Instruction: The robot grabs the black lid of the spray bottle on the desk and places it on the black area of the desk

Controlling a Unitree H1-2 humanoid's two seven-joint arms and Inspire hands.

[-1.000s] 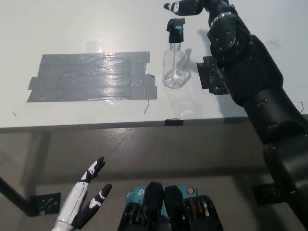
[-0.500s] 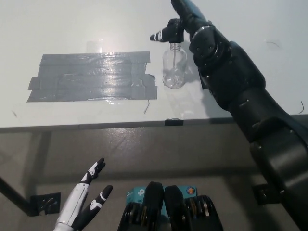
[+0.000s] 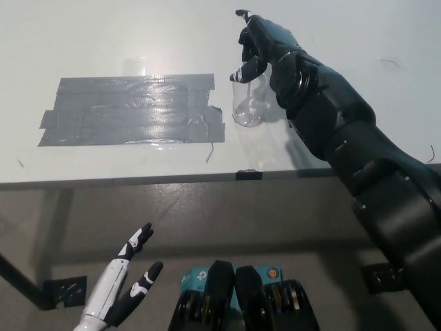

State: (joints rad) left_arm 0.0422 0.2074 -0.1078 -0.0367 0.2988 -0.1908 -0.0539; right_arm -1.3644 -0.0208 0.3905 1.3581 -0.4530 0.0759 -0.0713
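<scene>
Head view: right hand (image 3: 256, 41) covers bottle (image 3: 249, 103) top beside tape patch (image 3: 131, 110) edge.

spray bottle (image 3: 249, 103): clear, upright on white desk | lid: hidden | grey area (image 3: 131, 110): taped patch just left

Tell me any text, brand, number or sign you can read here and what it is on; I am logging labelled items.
None can be read.
Spray bottle: clear, no label visible; the right hand covers its top.
Grey area: plain tape, no writing.
Desk: no markings.
Teal object at the bottom edge: a round logo-like mark, too small and blurred to read.
</scene>
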